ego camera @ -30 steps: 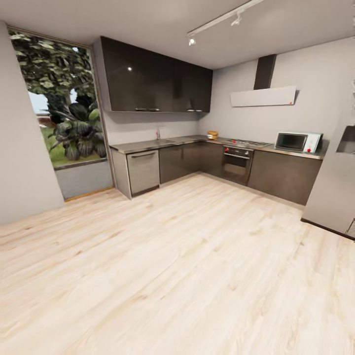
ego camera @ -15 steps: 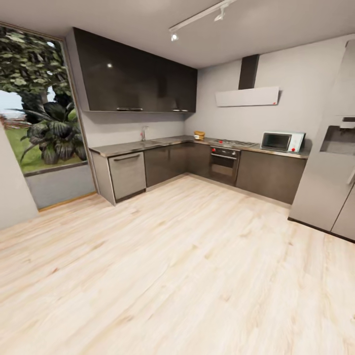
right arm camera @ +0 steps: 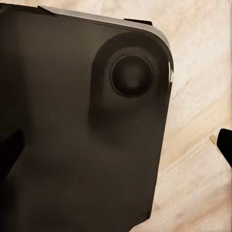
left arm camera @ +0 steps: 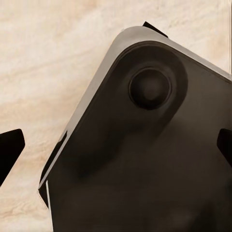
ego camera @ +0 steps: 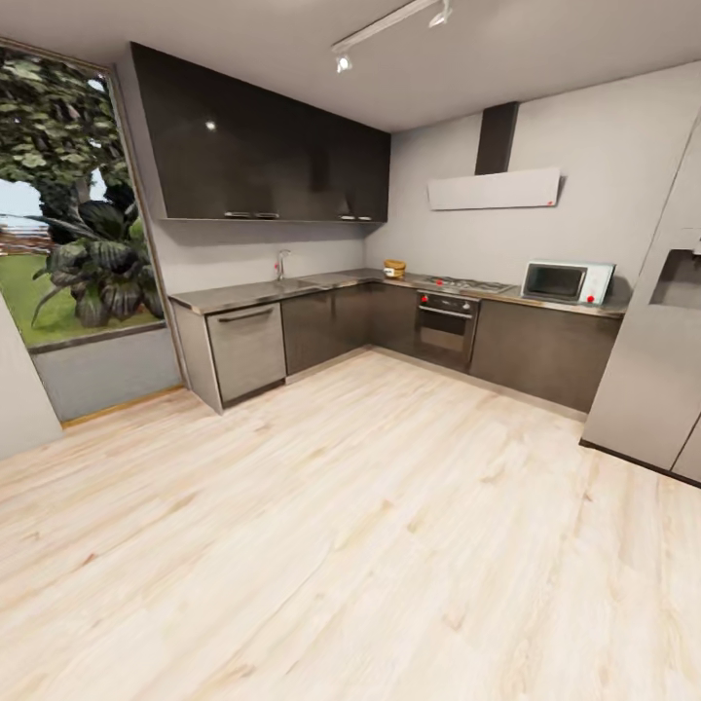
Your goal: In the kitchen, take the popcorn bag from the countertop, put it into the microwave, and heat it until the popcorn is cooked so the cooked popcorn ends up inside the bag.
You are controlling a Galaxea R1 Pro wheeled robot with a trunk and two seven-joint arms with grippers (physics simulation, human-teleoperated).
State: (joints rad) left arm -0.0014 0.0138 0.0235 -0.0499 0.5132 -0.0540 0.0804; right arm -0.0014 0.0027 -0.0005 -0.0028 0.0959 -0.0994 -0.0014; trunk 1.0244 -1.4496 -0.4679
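Left tool (left arm camera: 116,150) spread wide; one microwave (ego camera: 568,281), one popcorn bag (ego camera: 394,268).

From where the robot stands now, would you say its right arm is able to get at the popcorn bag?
Probably not yet. The popcorn bag sits on the far countertop beside the hob, with open wooden floor between; the right gripper hangs over the robot's base.
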